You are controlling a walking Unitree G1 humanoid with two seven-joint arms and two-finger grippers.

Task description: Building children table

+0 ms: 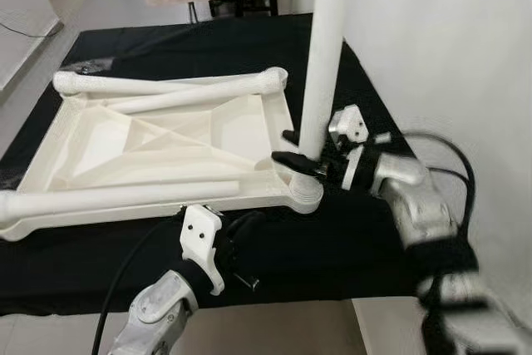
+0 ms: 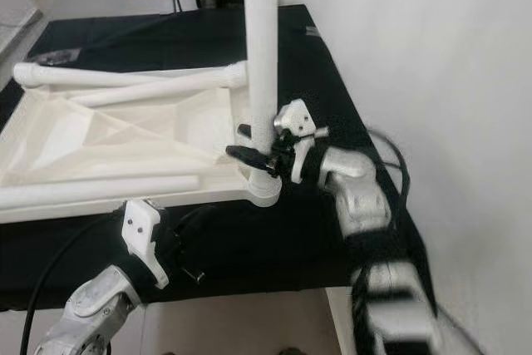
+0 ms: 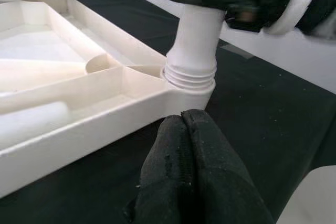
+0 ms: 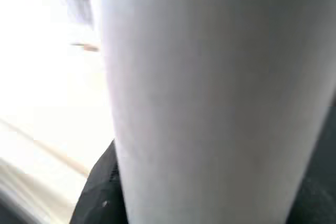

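Upturned white tabletop (image 1: 158, 151) flat on black-draped bench (image 1: 366, 239). White leg (image 1: 322, 56) upright, long axis vertical, foot seated in corner socket (image 1: 304, 193) at near right corner. Right tool (image 1: 301, 149) nearer, closed around leg low down, just above socket. Left tool (image 3: 184, 156) pinched together, empty, low on bench just short of that corner. Spare legs (image 1: 166, 85) lying across tabletop.

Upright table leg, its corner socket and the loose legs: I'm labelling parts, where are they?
upright table leg (image 1: 320, 64), left eye view, middle of the shaft.
corner socket (image 3: 190, 77), left wrist view, ribbed collar around the leg's foot.
loose legs (image 1: 116, 197), left eye view, shaft of the near one lying in the tabletop.
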